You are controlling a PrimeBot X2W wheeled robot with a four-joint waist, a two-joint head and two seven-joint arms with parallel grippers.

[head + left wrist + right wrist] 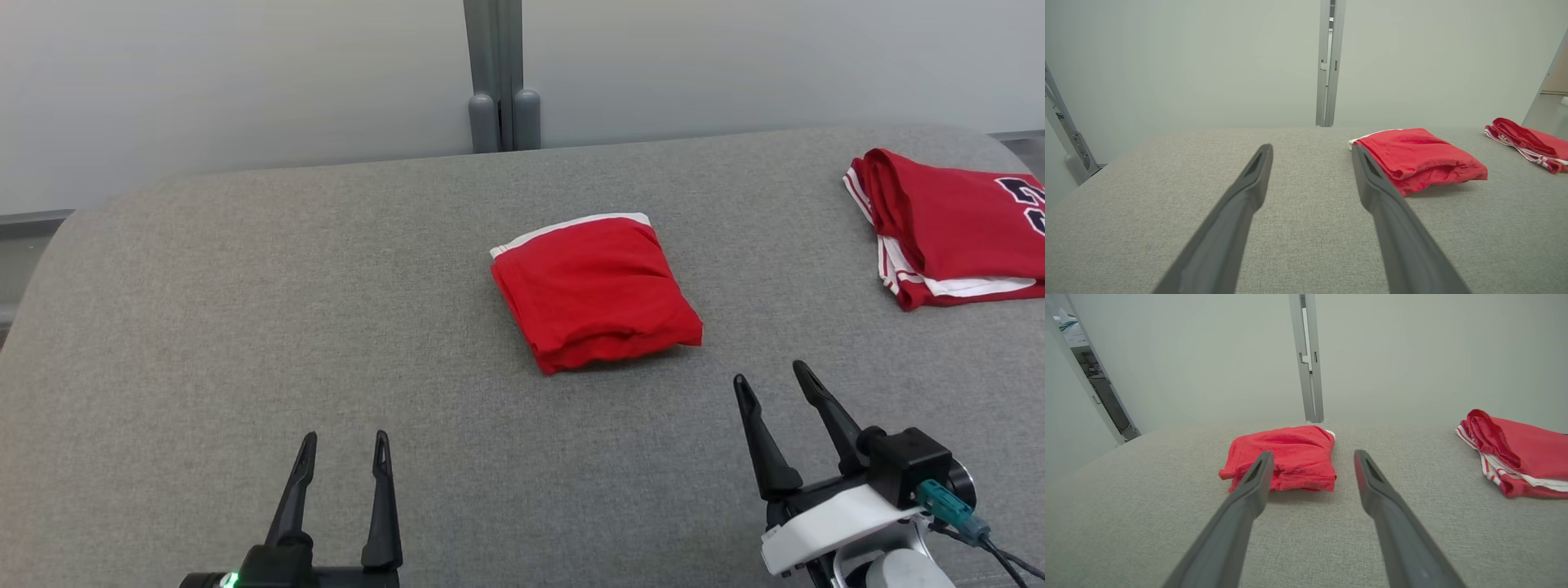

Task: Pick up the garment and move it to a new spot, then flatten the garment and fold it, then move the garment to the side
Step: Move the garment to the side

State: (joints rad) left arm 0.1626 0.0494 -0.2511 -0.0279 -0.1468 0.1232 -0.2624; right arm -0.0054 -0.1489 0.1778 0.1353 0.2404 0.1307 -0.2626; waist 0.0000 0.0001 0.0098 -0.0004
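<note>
Head looks down; low wrist views share the garment.

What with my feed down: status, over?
Left gripper, right gripper open, empty. Red garment folded, lying centre. Second jersey far right, not blocking.

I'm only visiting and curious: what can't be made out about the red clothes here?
Striped red garment: the head view's right edge cuts off its dark print, so it can't be read.
Folded red garment: its own folds hide the inner layers, so its kind is unclear.
Left gripper: the head view's bottom edge cuts off its arm.
</note>
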